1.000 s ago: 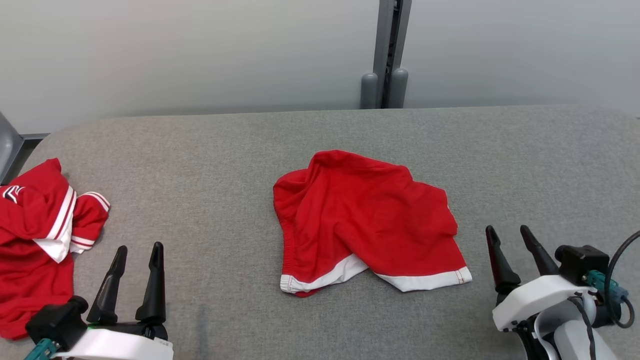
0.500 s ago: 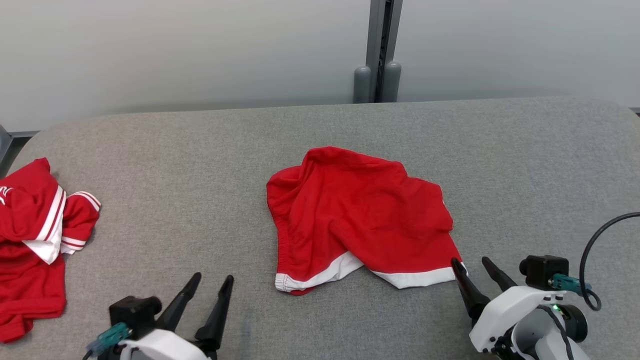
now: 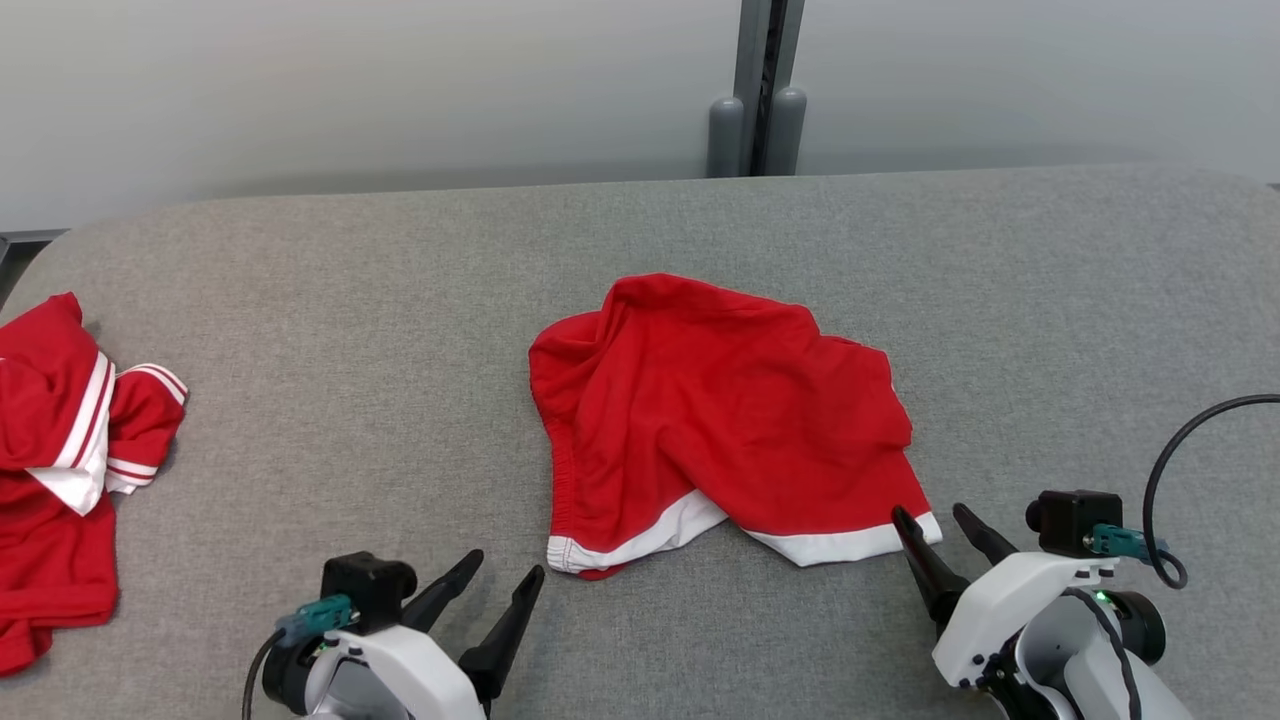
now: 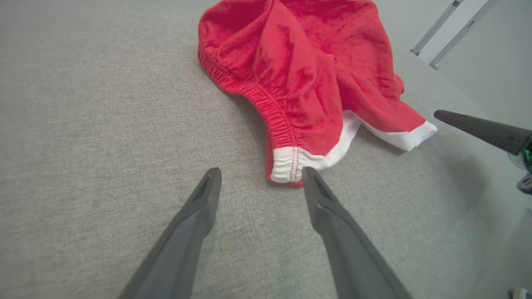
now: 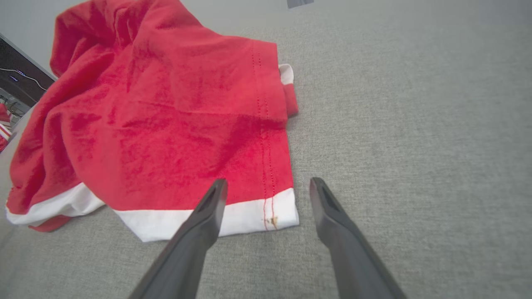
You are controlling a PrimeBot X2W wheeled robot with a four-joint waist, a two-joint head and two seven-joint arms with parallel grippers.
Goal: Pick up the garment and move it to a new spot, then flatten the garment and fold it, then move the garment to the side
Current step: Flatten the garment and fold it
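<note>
Head view: the red shorts point(image 3: 720, 420) lie crumpled in the middle of the grey surface point(image 3: 300, 330). Both hands are spread and empty, the left hand point(image 3: 506, 563) short of the near-left corner, the right hand point(image 3: 928, 510) at the near-right one.

Left wrist view: the white-edged corner point(image 4: 286, 164) sits just beyond the fingertips.

Right wrist view: the white hem corner point(image 5: 282, 216) lies between the fingers.

This looks like the pick-up approach; the next move calls for lowering and pinching both corners.

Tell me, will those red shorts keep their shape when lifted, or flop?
Probably flop: the shorts already lie crumpled in soft folds. They look thin, so likely light. On the grey cloth surface they may bunch rather than slide.
</note>
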